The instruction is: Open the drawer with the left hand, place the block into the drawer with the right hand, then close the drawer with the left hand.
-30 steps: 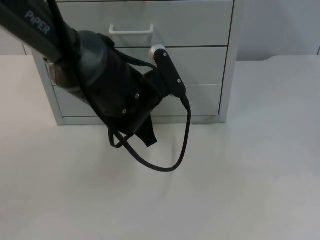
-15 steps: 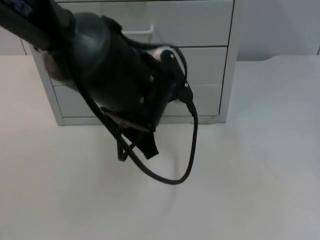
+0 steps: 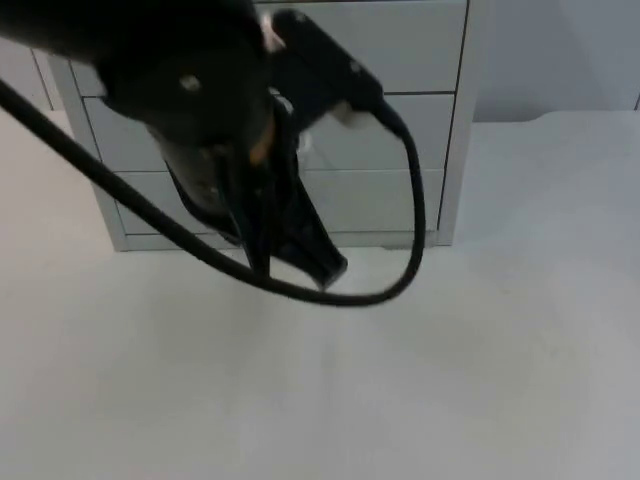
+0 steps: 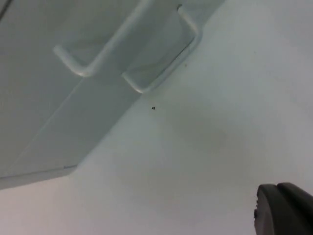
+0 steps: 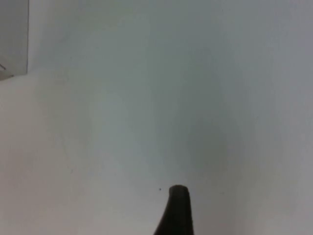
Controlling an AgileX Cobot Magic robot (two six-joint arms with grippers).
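Left gripper: the left gripper (image 3: 305, 255) hangs in front of the drawer unit (image 3: 420, 150), its dark fingers (image 3: 322, 262) pointing down toward the table (image 3: 480, 380) just ahead of the unit's base.
Finger state, left: cannot tell — the two fingers overlap in the top view, and the left wrist view gives one black fingertip (image 4: 283, 210) alone.
Drawers: all drawer fronts sit flush with the unit, shut; the lowest front lies just behind the fingers, the middle one (image 3: 425, 125) above it.
Handle: a white bar handle (image 4: 132, 54) stands out from a drawer front beyond the fingertip, apart from it, nothing gripping it.
Edges: the unit's right side panel (image 3: 458, 120) runs down to the table off to the right of the fingers; its bottom edge meets the table just behind them.
Open room: bare white table spreads ahead of the fingers and to both sides, widest to their right.
Hidden: the left arm (image 3: 190, 90) covers much of the unit's left half, including the handles in the top view; the unit's top is cut off.
Right gripper: one black fingertip of the right gripper (image 5: 177, 210) stands over bare table, with the grey wall (image 5: 171, 49) beyond — the arm waits; whether its fingers are spread or closed, cannot tell.
Block: not made out.
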